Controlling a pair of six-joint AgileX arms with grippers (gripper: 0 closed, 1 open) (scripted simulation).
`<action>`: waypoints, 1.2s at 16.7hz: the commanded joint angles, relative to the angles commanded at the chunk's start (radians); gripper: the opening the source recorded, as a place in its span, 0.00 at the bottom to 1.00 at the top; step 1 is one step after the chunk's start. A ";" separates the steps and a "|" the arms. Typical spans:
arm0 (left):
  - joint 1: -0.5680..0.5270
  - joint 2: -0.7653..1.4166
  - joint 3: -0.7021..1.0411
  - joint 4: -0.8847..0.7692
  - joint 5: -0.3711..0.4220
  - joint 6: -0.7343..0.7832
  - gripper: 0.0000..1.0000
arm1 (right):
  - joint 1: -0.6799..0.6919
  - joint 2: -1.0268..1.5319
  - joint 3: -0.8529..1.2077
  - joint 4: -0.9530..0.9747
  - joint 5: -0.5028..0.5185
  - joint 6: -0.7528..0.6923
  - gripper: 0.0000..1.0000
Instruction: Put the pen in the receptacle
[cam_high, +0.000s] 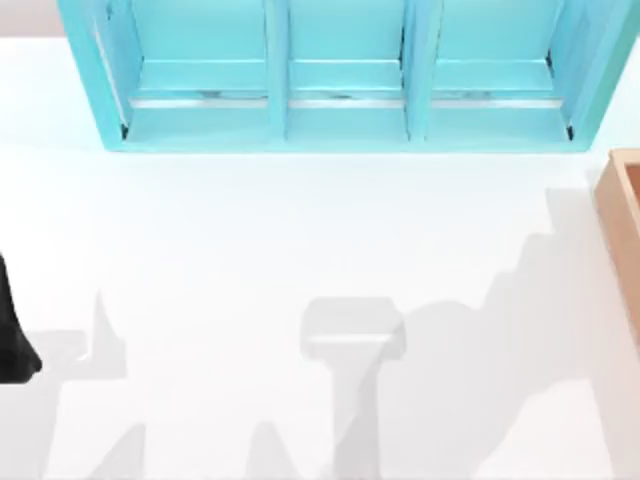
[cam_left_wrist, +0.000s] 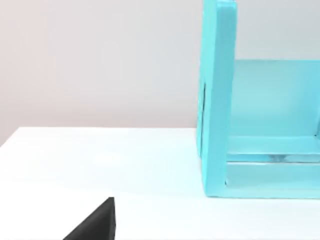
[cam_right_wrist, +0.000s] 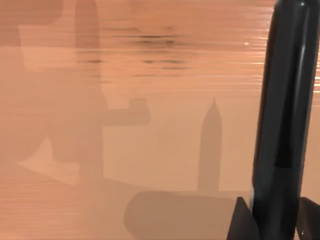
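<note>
Your right gripper (cam_right_wrist: 272, 220) was clamped on the pen (cam_right_wrist: 285, 115), whose long axis stood roughly upright between the dark fingers (cam_right_wrist: 242, 222) and rose across the right wrist view. Directly beyond it lay the wooden floor of the receptacle (cam_right_wrist: 150, 75), carrying the pen's own pointed shadow, so the drop looked to be straight down. That brown box (cam_high: 625, 215) sat at the table's right edge. Your left arm (cam_high: 12, 340) rested parked at the table's left edge; whether its grip was closed could not be told.
</note>
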 joint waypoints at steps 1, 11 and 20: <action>0.000 0.000 0.000 0.000 0.000 0.000 1.00 | 0.000 0.000 0.000 0.000 0.000 0.000 0.00; 0.000 0.000 0.000 0.000 0.000 0.000 1.00 | 0.032 -0.006 -0.108 0.098 0.000 0.023 0.00; 0.000 0.000 0.000 0.000 0.000 0.000 1.00 | 0.063 -0.013 -0.253 0.231 -0.002 0.064 0.00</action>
